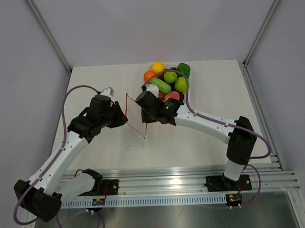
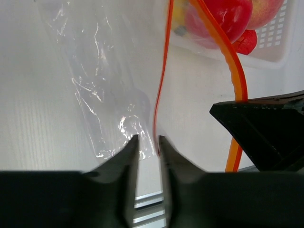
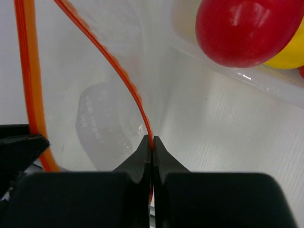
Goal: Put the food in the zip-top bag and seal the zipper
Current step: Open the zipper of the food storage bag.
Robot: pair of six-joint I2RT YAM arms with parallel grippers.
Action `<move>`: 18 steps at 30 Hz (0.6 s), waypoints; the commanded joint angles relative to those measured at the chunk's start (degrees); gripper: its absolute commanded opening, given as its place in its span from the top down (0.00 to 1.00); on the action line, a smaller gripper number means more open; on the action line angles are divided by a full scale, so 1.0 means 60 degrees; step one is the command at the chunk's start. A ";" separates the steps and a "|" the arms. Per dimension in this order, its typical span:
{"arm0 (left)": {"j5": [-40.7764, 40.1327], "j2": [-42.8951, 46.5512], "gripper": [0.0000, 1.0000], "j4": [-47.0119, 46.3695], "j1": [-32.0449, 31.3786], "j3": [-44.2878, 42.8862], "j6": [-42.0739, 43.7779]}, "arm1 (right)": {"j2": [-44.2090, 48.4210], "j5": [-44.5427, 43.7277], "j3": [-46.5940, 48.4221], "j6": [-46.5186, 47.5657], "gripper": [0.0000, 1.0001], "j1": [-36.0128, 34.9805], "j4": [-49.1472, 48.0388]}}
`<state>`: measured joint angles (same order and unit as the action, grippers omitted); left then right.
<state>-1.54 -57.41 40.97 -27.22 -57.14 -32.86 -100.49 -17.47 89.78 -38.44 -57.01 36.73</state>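
Both grippers at the open mouth of the bag, the food not yet in it.

The right gripper (image 3: pixel 152 145) is closed tight on the zipper (image 3: pixel 114 64), the thin orange strip pinched between its fingertips and curving away ahead and to the left. The left gripper (image 2: pixel 148 145) has its jaws narrowly apart; one lip of the zipper runs down into the gap, close to the right finger, and whether it is gripped cannot be told. The clear bag (image 2: pixel 104 71) hangs crinkled ahead of the left gripper and to its left, the other lip arching off to its right. The food (image 3: pixel 232 28) sits heaped in the white tray (image 2: pixel 280 38), ahead and to the right of both grippers, outside the bag.
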 commanded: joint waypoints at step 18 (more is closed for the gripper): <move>0.1179 -0.1520 0.50 -0.1891 -0.0092 0.0149 -0.1437 | 0.0415 0.0056 0.0052 -0.0259 1.00 -0.0224 -0.0482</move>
<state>3.51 -65.47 34.46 -27.49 -56.60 -39.70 -100.47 -16.95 89.41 -39.11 -57.43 35.90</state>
